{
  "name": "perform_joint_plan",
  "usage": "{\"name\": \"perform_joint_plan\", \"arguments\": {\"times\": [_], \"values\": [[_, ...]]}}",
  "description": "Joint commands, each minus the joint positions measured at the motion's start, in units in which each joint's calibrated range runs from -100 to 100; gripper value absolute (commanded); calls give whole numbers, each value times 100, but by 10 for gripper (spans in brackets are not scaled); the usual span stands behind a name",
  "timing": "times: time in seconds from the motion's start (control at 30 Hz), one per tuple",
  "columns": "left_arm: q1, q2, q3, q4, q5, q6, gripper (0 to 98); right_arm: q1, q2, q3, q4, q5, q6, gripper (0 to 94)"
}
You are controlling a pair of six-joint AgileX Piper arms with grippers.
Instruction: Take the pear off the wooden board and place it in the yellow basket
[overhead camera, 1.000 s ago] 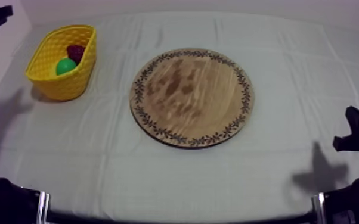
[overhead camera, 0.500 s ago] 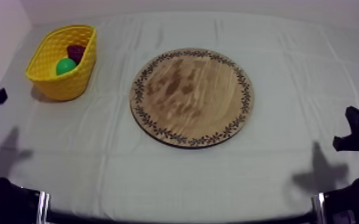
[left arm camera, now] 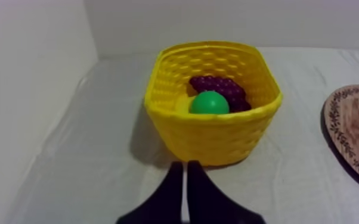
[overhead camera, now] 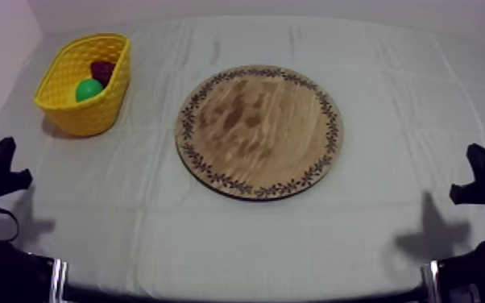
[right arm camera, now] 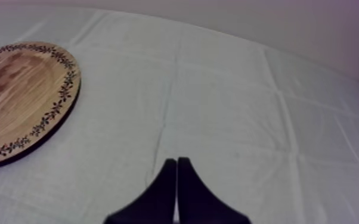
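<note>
A: Nearest first. Left gripper?

B: Black fingers pressed together in a narrow wedge, nothing pinched. From above it sits low at the table's left edge, over the grey-white cloth.

A: Right gripper?

B: Same: the two fingers lie flat against each other and grip nothing. It sits low at the right edge, well apart from everything else. Creased cloth lies ahead of it.

A: Next out from the left wedge?

B: The yellow basket, upright on the cloth just beyond the fingertips, with its near wall facing them. It throws a shadow to one side.

A: Contents?

B: The pear, bright green, lies inside against the near wall. Behind it and touching it is a dark purple bunch of grapes. A bit of yellow shows beside the pear. I cannot tell whether that is fruit or basket.

A: And the round wooden board?

B: Mid-table, flat on the cloth, between the two grippers and apart from the basket. A leaf pattern runs round the rim and the middle is blotchy brown grain.
</note>
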Motion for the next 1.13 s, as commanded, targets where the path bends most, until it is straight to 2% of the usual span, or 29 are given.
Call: {"name": "perform_joint_plan", "arguments": {"times": [0.0,0.2,0.63,1.1], "values": [[6,-159,45,51,44,-35,0,-3,1,5,0,6,1,5],[67,-480,116,131,116,43,0,-3,1,5,0,6,1,5],[50,-539,142,157,-20,238,1,-3,1,5,0,6,1,5],[-40,-540,143,158,-11,236,1,-3,1,5,0,6,1,5]]}}
